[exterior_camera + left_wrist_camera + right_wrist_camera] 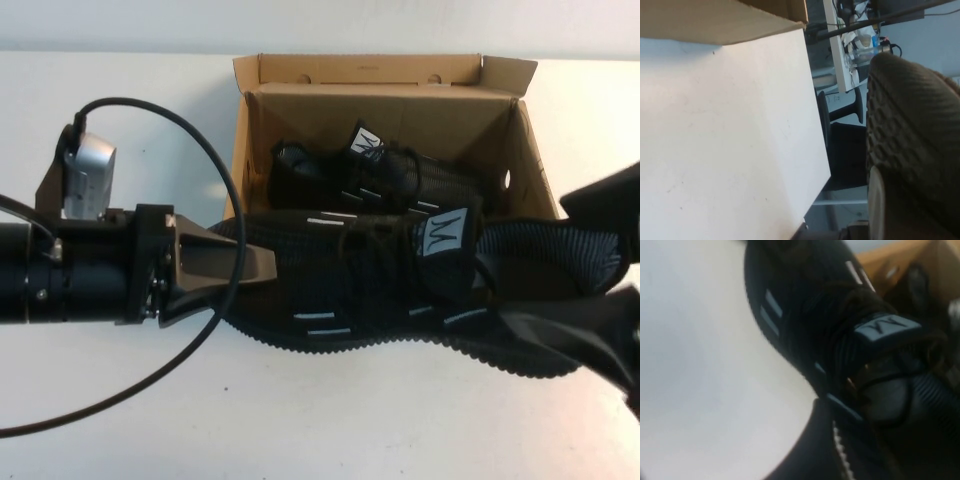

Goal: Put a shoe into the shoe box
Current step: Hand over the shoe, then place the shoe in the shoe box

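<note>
A black knit shoe (pixel 380 270) with silver dashes and a white tongue tag hangs lengthwise just in front of the brown cardboard shoe box (pixel 380 75), above the table. My left gripper (pixel 250 265) is shut on its toe; the left wrist view shows the ribbed sole (pixel 910 125) against one finger (pixel 876 205). My right gripper (pixel 600 320) is open at the heel end; the right wrist view shows the shoe (pixel 805 315) and a finger (pixel 827 450) at its collar. An identical second shoe (pixel 330 175) lies inside the box.
The box stands open at the back middle of the white table (pixel 120 400), its lid flap upright behind it. A black cable (pixel 215 170) loops from my left arm over the table's left side. The box's side wall (pixel 715 20) shows in the left wrist view.
</note>
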